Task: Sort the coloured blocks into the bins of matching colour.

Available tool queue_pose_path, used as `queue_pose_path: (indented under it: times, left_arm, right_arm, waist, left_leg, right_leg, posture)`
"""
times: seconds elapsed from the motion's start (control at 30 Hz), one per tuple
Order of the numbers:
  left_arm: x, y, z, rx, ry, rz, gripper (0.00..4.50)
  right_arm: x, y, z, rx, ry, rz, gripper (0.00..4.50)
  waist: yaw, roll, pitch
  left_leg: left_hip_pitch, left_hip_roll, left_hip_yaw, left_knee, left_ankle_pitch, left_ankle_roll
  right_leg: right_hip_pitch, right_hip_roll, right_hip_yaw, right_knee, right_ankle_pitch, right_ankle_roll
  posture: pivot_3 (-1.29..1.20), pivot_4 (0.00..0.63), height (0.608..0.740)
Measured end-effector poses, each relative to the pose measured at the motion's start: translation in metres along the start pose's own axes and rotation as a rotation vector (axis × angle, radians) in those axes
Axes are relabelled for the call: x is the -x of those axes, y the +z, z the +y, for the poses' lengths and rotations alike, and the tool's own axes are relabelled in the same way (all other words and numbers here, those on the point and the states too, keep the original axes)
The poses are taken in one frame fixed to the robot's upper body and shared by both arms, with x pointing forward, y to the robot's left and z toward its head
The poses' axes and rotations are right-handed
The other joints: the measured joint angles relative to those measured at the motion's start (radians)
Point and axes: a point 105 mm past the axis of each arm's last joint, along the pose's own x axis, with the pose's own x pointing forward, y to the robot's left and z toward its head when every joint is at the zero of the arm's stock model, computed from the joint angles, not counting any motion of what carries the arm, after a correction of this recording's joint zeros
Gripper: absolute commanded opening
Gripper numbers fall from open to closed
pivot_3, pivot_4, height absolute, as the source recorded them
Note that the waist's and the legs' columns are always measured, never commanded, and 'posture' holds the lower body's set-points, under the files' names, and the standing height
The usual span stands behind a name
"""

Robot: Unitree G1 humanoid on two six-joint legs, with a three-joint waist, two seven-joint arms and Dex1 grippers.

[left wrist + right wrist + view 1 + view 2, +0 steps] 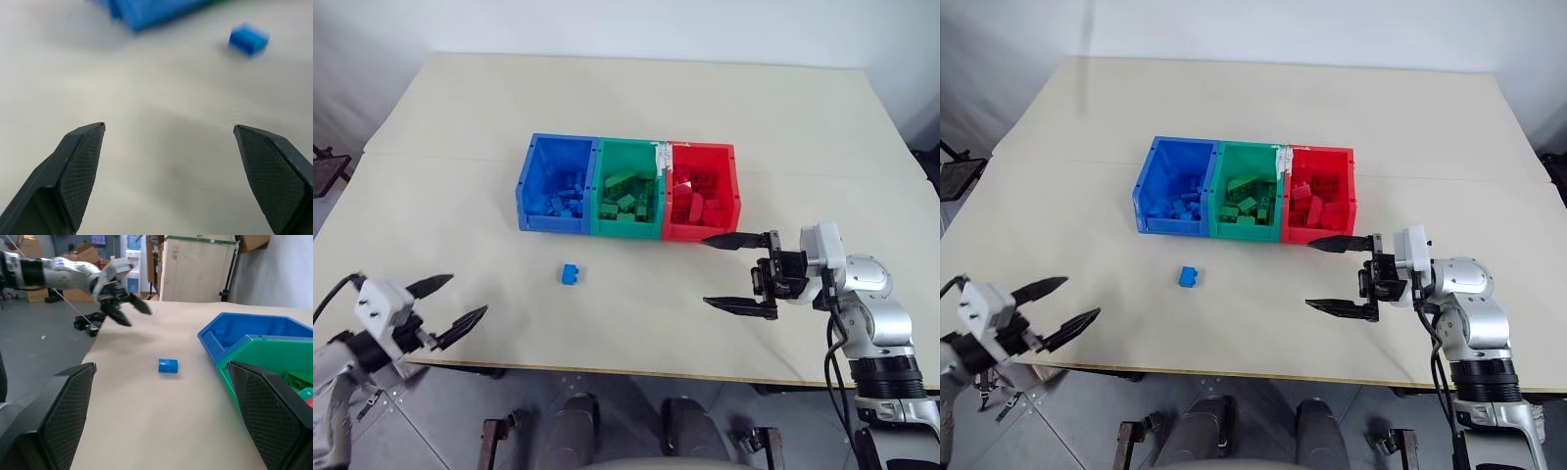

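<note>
A pale table (460,127) carries three joined bins (627,186) and, just before them, one blue block (571,274).

Illumination is bright, even and diffuse in both head views. The table (636,108) is uniformly lit, without glare. Shadows are soft: a faint one lies under the blue block (571,274) and along the near wall of the bins (626,227). The head views are sharp across the frame.

In the left wrist view, the blue block and the blue bin (146,12) are smeared and soft, while the fingers (73,176) are crisp, mesh texture visible. The right wrist view is sharp on the table; the left gripper (128,308) is slightly blurred.
</note>
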Motion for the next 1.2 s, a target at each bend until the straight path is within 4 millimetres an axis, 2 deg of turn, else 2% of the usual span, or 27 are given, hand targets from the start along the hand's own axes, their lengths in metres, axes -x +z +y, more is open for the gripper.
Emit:
queue_pose_path:
  times: [0.1,0.23,0.3,0.43,0.5,0.6,0.73,0.83,1.07,1.1,1.2]
  left_arm:
    - [-0.006,0.014,-0.006,-0.026,-0.024,-0.040,4.47]
    - [-0.046,0.039,-0.028,-0.061,-0.153,-0.103,4.47]
    - [-0.064,0.043,-0.042,-0.060,-0.221,-0.104,4.47]
    - [-0.097,0.043,-0.066,-0.054,-0.310,-0.100,4.47]
    - [-0.111,0.041,-0.072,-0.059,-0.317,-0.086,4.47]
    - [-0.125,0.031,-0.070,-0.040,-0.272,-0.051,4.47]
    - [-0.132,0.023,-0.070,-0.046,-0.250,-0.011,4.47]
    - [-0.136,0.024,-0.074,-0.044,-0.252,-0.019,3.86]
    - [-0.139,0.024,-0.083,-0.026,-0.280,-0.034,1.72]
    - [-0.139,0.025,-0.082,-0.020,-0.277,-0.040,1.58]
    - [-0.136,0.028,-0.076,-0.004,-0.256,-0.077,1.58]
  right_arm:
    - [0.003,-0.001,-0.006,-0.003,-0.009,0.014,4.50]
    - [0.012,-0.005,-0.009,-0.017,-0.038,0.051,4.50]
    - [0.018,-0.006,-0.008,-0.012,-0.046,0.071,4.50]
    - [0.040,-0.013,0.000,-0.020,-0.098,0.131,4.50]
    - [0.047,-0.016,0.006,-0.035,-0.130,0.140,4.50]
    - [0.049,-0.018,0.012,-0.038,-0.147,0.150,4.50]
    - [0.049,-0.012,0.016,-0.011,-0.178,0.154,4.50]
    - [0.047,-0.012,0.018,-0.006,-0.188,0.156,4.50]
    - [0.046,-0.010,0.016,0.004,-0.212,0.156,4.50]
    - [0.046,-0.010,0.016,0.005,-0.214,0.155,4.50]
    - [0.045,-0.010,0.014,0.009,-0.217,0.151,4.50]
  waist:
    - [0.004,0.000,0.000]
    - [0.003,0.000,0.000]
    - [0.000,0.001,0.000]
    - [-0.003,0.001,0.000]
    - [-0.003,0.001,-0.001]
    - [-0.005,0.001,-0.001]
    - [-0.001,0.001,-0.001]
    - [0.001,0.001,-0.001]
    - [0.002,0.001,-0.001]
    - [0.001,0.001,-0.001]
    - [0.001,0.001,-0.001]
  left_leg:
    - [0.000,-0.001,0.000,0.000,0.000,0.000]
    - [0.000,-0.001,0.000,0.000,0.000,-0.002]
    - [0.000,-0.002,0.000,0.000,0.001,-0.004]
    - [0.000,-0.005,0.002,0.000,0.000,-0.004]
    - [0.000,-0.005,0.003,0.000,0.000,-0.004]
    - [0.000,-0.004,0.004,0.001,0.000,-0.004]
    - [0.000,-0.004,0.004,0.002,0.000,-0.004]
    - [0.000,-0.005,0.004,0.003,0.000,-0.004]
    - [0.000,-0.005,0.004,0.003,0.000,-0.004]
    - [0.001,-0.005,0.004,0.003,0.000,-0.004]
    - [0.000,-0.005,0.003,0.003,0.000,-0.004]
  right_leg:
    - [0.000,-0.001,0.000,0.000,0.000,0.000]
    - [0.000,0.000,0.000,0.000,0.000,0.000]
    - [0.000,0.000,0.000,0.000,0.000,0.000]
    - [-0.001,0.001,0.000,-0.001,0.000,0.000]
    - [-0.001,0.002,0.001,-0.001,0.000,0.000]
    - [-0.001,0.002,0.002,0.000,0.000,0.000]
    - [0.000,0.002,0.002,0.001,0.000,0.000]
    - [0.000,0.001,0.002,0.001,0.000,0.000]
    - [0.000,0.001,0.001,0.001,0.000,0.000]
    - [0.000,0.001,0.001,0.001,0.000,0.000]
    - [0.000,0.001,0.001,0.000,0.000,0.000]
  posture:
    - [0.00,0.150,0.740]
    - [0.00,0.150,0.740]
    - [0.00,0.150,0.740]
    - [0.00,0.150,0.740]
    - [0.00,0.150,0.740]
    - [0.00,0.150,0.740]
    - [0.00,0.150,0.740]
    - [0.00,0.150,0.740]
    - [0.00,0.150,0.740]
    - [0.00,0.150,0.740]
    - [0.00,0.150,0.740]
